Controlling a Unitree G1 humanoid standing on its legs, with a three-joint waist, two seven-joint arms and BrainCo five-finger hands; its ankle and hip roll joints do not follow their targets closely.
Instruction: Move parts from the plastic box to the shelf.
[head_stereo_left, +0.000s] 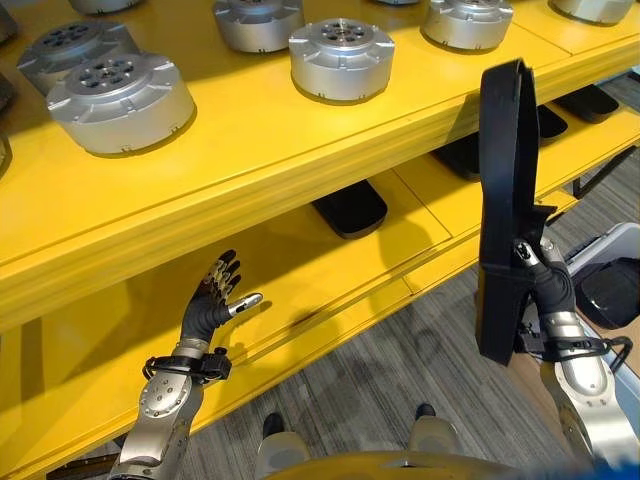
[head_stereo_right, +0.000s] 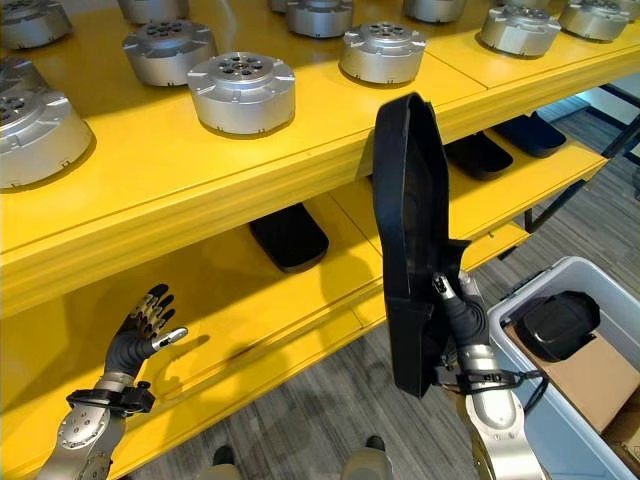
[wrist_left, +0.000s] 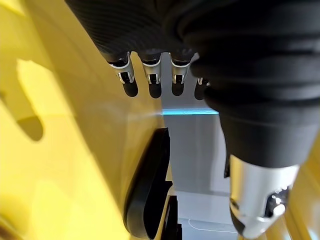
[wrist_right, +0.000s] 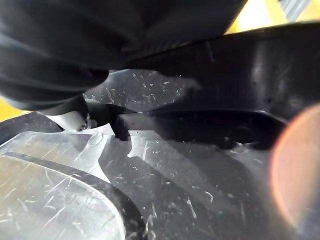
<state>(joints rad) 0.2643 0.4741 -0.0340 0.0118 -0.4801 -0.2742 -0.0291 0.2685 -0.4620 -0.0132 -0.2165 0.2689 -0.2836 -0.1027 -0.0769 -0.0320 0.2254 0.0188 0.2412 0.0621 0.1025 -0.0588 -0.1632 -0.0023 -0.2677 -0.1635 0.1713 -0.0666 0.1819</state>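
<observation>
Bright overhead light; wrist views blurred, one with lens flare.

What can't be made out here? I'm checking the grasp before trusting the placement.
- Right hand: fingers hidden behind the long black part in both eye views, so the grip is unclear.
- Right wrist view: the part's scratched surface sits too close to show its shape.
- Plastic box: cut off by the picture edge, contents partly unseen.

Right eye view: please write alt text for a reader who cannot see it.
The robot's right hand holds a long black part upright before a yellow shelf carrying silver round parts. Its left hand hovers open by the lower shelf level; a grey plastic box sits lower right.
</observation>
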